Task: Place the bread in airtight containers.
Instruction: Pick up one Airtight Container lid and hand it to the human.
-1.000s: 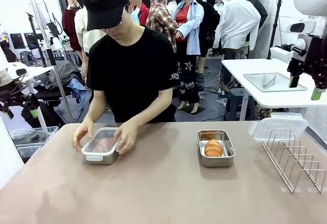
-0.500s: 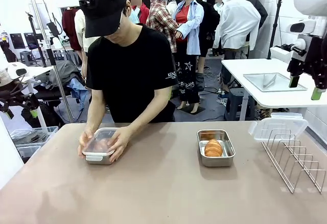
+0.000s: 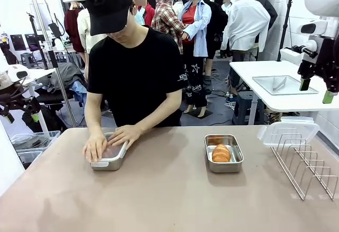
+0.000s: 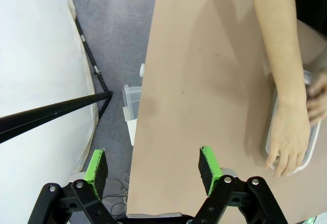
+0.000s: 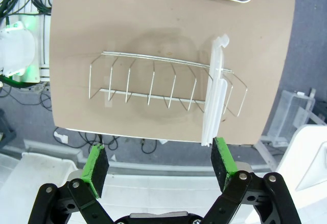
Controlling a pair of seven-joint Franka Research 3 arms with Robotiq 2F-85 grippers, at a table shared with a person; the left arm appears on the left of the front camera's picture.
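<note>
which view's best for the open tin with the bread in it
The front view: the open tin sits whole, right of the person, with one bread roll lying inside. The right wrist view catches just one edge of the tin and a sliver of roll, cut off at the picture's top.

Your left gripper (image 4: 152,163) hangs off to the left side, fingers spread wide. Your right gripper (image 5: 159,161) is held high at the far right, fingers likewise wide apart and pointing down.
</note>
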